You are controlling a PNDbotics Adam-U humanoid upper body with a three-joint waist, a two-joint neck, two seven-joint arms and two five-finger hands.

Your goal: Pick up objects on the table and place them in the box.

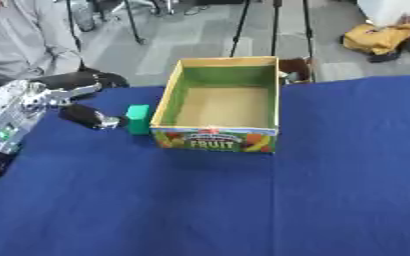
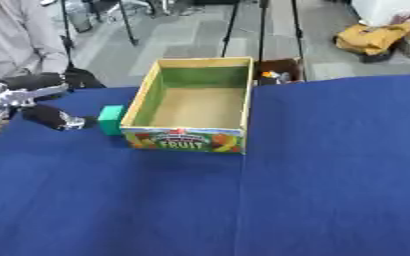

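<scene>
One green block (image 1: 138,119) stands beside the empty fruit box (image 1: 215,139); we reach in, left hand (image 1: 93,118) just beside it. We judge the grasp comes next, and the hand is open.

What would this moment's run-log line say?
left hand: beside green block, fingers open | right hand: not in view | block: on blue table, left of box | fruit box: nothing visible inside

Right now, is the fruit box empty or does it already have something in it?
Empty. The box shows only its bare brown floor, and the green block stands outside, by its left wall.
</scene>
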